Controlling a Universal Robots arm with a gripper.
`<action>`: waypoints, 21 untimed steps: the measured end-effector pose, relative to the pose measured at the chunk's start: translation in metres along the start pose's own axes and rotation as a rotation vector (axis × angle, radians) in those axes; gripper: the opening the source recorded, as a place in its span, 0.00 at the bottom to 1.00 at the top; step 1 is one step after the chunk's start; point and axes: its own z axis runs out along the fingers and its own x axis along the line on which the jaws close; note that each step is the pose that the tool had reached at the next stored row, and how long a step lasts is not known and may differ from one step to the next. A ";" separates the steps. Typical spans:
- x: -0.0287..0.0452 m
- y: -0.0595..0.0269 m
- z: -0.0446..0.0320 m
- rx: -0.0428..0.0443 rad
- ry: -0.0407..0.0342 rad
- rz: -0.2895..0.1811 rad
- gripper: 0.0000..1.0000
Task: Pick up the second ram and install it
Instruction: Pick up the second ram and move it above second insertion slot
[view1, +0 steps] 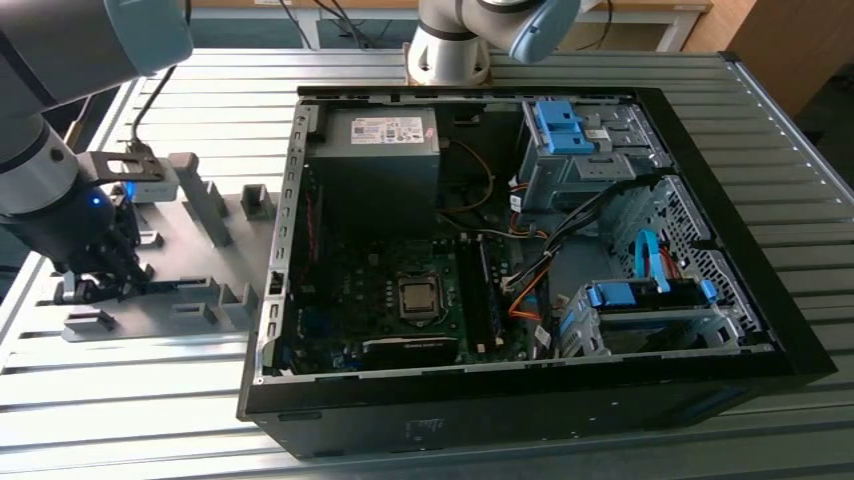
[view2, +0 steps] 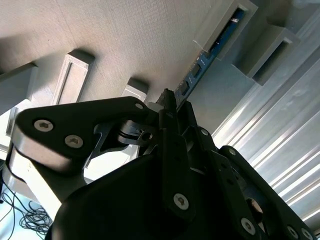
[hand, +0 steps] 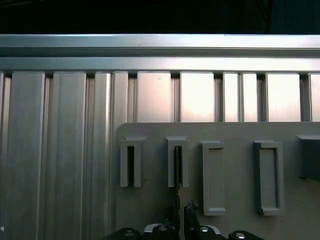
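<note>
Soft, even daylight falls on the ribbed silver aluminium table in the exterior view and leaves a pale sheen along its slats, while the inside of the open black computer case sits in dim shadow. In the second wrist view the black metal gripper, close to the lens, reads as a dark, slightly soft mass against the brightly lit grey plastic fixture plate. The plate's raised blocks cast gentle shadows. In the first wrist view the slats carry pinkish-white glare patches under a near-black background band.
</note>
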 end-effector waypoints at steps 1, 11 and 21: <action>0.0000 -0.0001 0.0001 0.0000 0.0000 0.000 0.23; 0.0000 -0.0019 0.0020 -0.0001 0.0000 0.000 0.23; 0.0001 -0.0024 0.0048 -0.0002 0.0000 0.000 0.23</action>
